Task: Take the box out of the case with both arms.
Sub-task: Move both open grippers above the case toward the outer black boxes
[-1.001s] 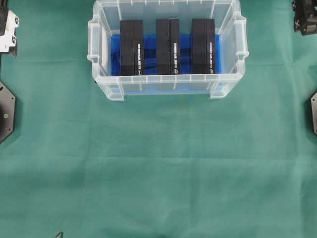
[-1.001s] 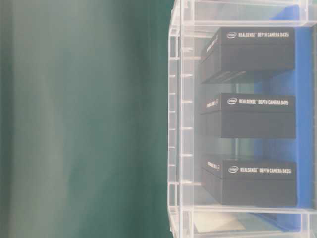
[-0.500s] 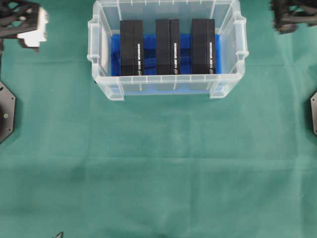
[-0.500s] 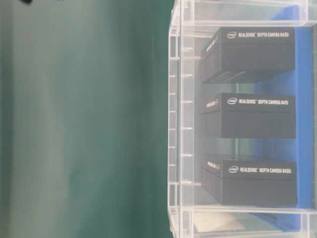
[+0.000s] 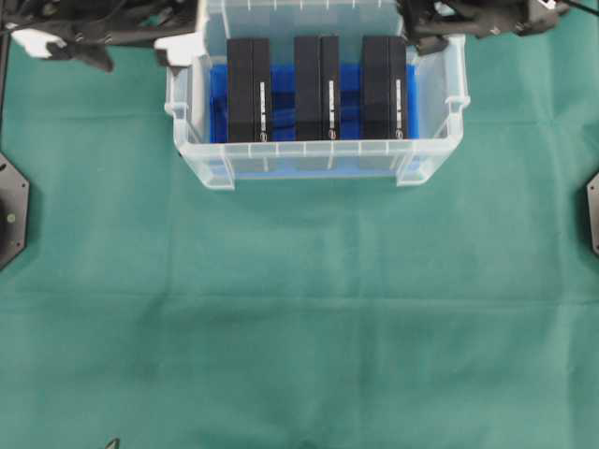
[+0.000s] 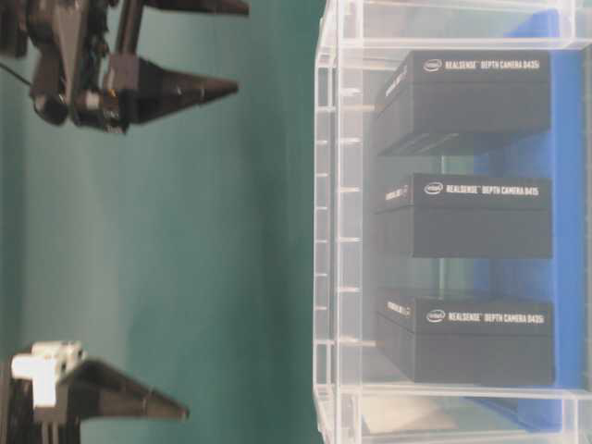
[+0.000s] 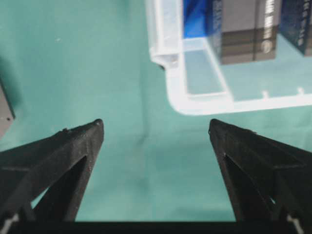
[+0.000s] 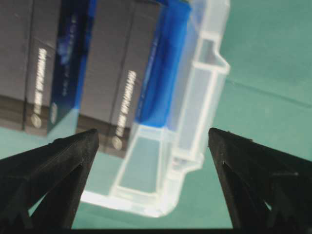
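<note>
The worktop [image 5: 299, 309] is covered with green cloth, matt, with faint creases. The case [image 5: 314, 161] is clear translucent plastic, smooth and slightly glossy, with a ribbed rim; a glossy blue sheet [image 5: 217, 103] lines its bottom. The three boxes [image 5: 316, 89] look like matt black card with white print. The left gripper [image 7: 156, 127] and right gripper [image 8: 153, 132] have matt black, slightly grainy plastic fingers [image 7: 73, 146]; the left arm at 10 o'clock carries white plastic parts [image 5: 37, 39].
</note>
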Controlling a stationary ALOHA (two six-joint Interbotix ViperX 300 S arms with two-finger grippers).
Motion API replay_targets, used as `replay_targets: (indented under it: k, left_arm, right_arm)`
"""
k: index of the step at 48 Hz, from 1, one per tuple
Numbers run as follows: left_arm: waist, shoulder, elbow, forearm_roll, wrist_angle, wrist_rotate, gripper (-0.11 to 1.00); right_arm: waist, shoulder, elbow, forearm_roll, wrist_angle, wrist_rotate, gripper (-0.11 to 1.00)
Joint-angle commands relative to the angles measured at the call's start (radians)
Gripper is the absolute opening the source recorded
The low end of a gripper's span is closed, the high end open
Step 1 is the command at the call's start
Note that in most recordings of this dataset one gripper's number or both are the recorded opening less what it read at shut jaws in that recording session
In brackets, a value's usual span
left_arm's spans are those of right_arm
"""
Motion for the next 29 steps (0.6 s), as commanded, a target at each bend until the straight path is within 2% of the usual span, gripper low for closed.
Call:
replay_targets:
  k: [1,14,29]
  left_arm:
    - [-0.003,0.031,-0.075,0.003,-0.002,0.009,0.88]
    - [-0.003,0.150,-0.201,0.003,-0.002,0.032,0.88]
    - [-0.003,0.189,-0.221,0.014,-0.011,0.025,0.88]
  right_arm:
    - [0.008,0.011,-0.052,-0.002,-0.008,0.003,0.97]
    - [0.014,0.067,-0.110,0.020,-0.006,0.005,0.97]
    - [0.015,0.104,-0.144,0.023,-0.008,0.012,0.97]
